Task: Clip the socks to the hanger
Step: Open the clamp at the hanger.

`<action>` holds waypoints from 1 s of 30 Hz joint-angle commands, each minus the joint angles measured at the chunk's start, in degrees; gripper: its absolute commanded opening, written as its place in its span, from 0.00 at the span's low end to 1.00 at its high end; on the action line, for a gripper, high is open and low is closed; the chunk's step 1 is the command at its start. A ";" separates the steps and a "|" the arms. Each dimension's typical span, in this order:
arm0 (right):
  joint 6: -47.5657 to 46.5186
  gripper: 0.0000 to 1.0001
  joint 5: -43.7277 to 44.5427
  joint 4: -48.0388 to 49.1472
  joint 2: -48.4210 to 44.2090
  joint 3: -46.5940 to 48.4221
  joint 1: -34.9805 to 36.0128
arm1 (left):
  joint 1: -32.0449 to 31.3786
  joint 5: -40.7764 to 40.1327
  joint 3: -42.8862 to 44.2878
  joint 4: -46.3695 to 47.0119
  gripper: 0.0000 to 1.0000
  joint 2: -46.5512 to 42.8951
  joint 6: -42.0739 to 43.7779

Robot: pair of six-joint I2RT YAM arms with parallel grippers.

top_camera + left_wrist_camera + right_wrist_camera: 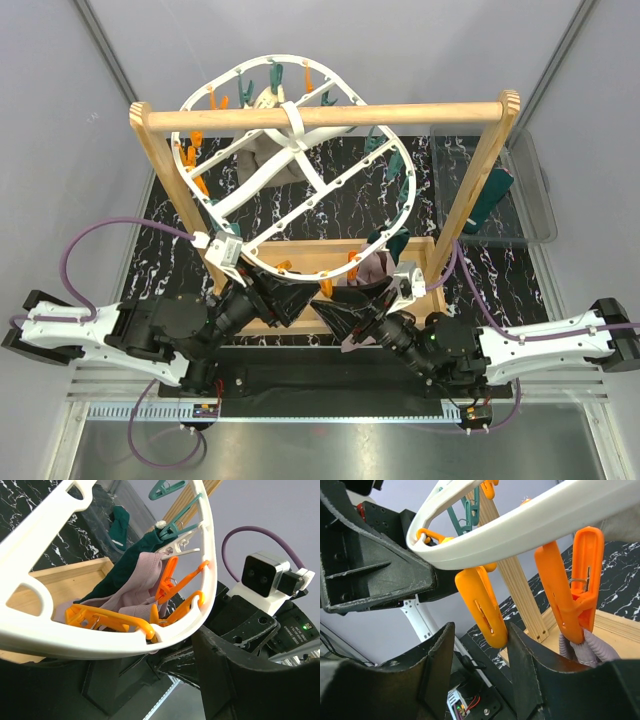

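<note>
The white oval hanger [300,215] hangs tilted from the wooden rail. A mauve sock [374,268] and a dark teal sock [392,243] hang at its near rim. In the left wrist view both socks, mauve [140,582] and teal [131,562], dangle behind orange pins [169,580]. My left gripper [275,300] is open, with the hanger rim [75,640] lying across its fingertips. My right gripper [481,627] is open around an orange pin [482,605] that touches its right finger [525,665]. A second orange pin [575,580] grips the mauve sock [592,652].
The wooden rail stand [330,115] spans the table, with posts at left and right. A wooden tray [300,262] lies under the hanger. A clear bin [520,190] at the right holds another teal sock [490,200]. A grey-beige cloth [262,160] hangs at the far side.
</note>
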 commanded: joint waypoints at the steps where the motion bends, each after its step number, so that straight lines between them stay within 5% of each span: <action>1: -3.01 0.52 -1.62 1.09 -2.09 1.33 0.38 | 0.00 0.20 -0.04 2.78 0.59 -1.28 -1.56; 13: -6.35 0.38 -7.51 -6.29 -3.07 4.76 0.37 | 0.00 1.17 1.01 1.20 0.59 -1.02 -5.87; 22: -6.88 0.48 -7.77 -6.03 -2.18 4.41 0.29 | 0.00 1.61 2.15 -0.47 0.61 -0.22 -9.38; 26: -7.58 0.42 -6.90 -5.85 -1.83 4.93 0.37 | 0.00 1.78 2.77 -0.91 0.61 0.92 -9.91; 30: -7.50 0.26 -5.40 -6.20 -1.22 5.64 0.29 | 0.00 1.87 3.91 -2.32 0.60 2.32 -11.31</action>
